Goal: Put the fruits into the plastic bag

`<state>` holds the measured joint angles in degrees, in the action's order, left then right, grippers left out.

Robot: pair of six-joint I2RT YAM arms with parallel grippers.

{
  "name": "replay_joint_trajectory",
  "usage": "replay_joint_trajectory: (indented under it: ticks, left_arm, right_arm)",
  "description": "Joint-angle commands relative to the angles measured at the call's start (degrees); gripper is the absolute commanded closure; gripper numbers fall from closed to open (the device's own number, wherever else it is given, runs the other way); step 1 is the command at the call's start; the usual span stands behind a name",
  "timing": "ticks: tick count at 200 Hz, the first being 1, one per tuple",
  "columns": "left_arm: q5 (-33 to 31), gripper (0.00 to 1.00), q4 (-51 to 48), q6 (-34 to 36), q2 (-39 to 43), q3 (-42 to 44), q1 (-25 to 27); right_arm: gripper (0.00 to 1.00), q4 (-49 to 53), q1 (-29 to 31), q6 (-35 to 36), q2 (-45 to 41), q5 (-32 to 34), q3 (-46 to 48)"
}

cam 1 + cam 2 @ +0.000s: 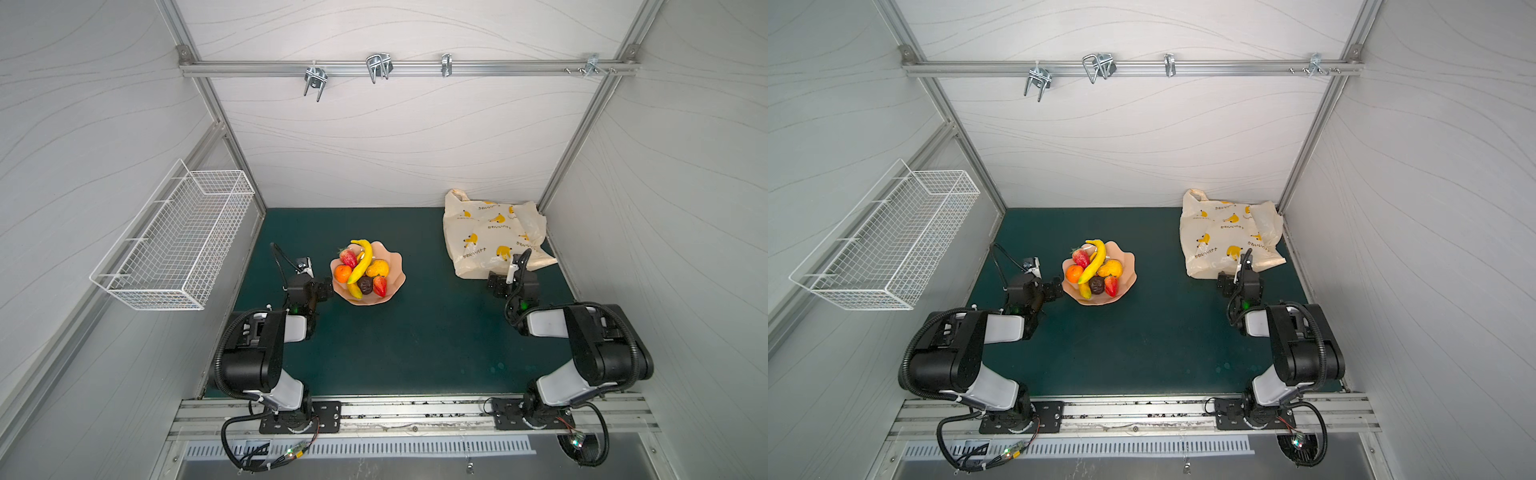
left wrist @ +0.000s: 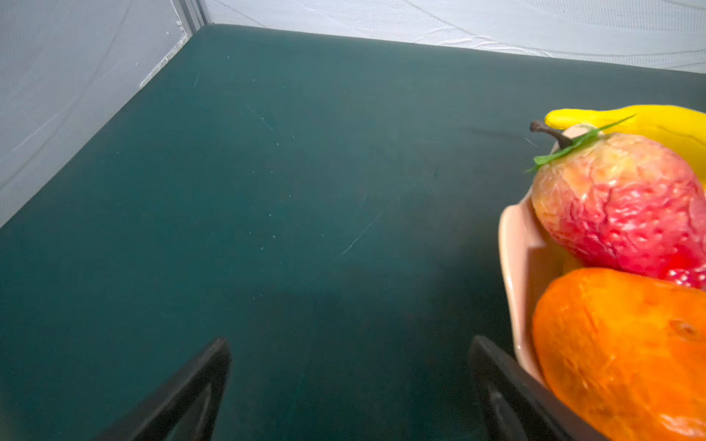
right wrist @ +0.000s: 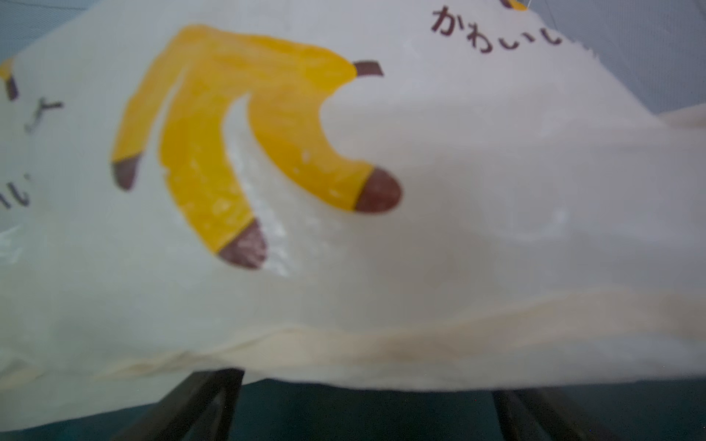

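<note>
Open end effectors (image 1: 325, 289) (image 1: 497, 284) sit near fruits (image 1: 362, 268), bag (image 1: 490, 232).

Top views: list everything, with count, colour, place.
table: one, dark green, under everything
bowl: one, pink, mid table
bananas: two, yellow, in bowl
strawberries: two, red, in bowl
orange: one, orange, in bowl
pear: one, yellow-orange, in bowl
dark fruit: one, brown-purple, in bowl
plastic bag: one, cream, far right of table
wire basket: one, white, left wall
hooks: four, silver, back rail
left gripper: one, black, open beside bowl
right gripper: one, black, open at bag's edge
</note>
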<state>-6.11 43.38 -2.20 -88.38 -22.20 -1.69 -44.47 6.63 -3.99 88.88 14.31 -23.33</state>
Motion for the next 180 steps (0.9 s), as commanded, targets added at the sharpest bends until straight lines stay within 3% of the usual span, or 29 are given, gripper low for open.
replay_joint_trajectory:
  ticks: [1,74,85,113,133,180]
  left_arm:
    - [-0.92,0.01,4.88,0.16,-0.83,-2.25,0.38]
    - [1.66,0.01,5.94,1.21,0.12,-1.36,0.46]
    - [1.29,0.01,6.67,1.32,1.87,-0.15,0.78]
    - [0.34,0.01,2.36,1.28,9.97,1.88,1.51]
    - [0.72,0.01,-4.05,0.73,17.30,2.60,3.25]
    - [-0.92,0.01,-18.54,-2.77,34.36,3.01,8.85]
  right_arm:
    - [0.01,-2.47,0.47,1.41,0.94,0.62,-1.01]
    - [0.01,-1.66,1.83,3.19,-1.55,0.85,-0.52]
    - [0.01,-0.89,4.41,5.60,-3.23,4.95,-0.85]
    - [0.01,15.19,7.68,4.66,-11.66,9.60,-4.61]
    - [0.01,21.79,10.47,5.32,-18.72,8.17,-5.08]
    - [0.01,49.90,11.37,-7.45,-30.32,6.98,-15.17]
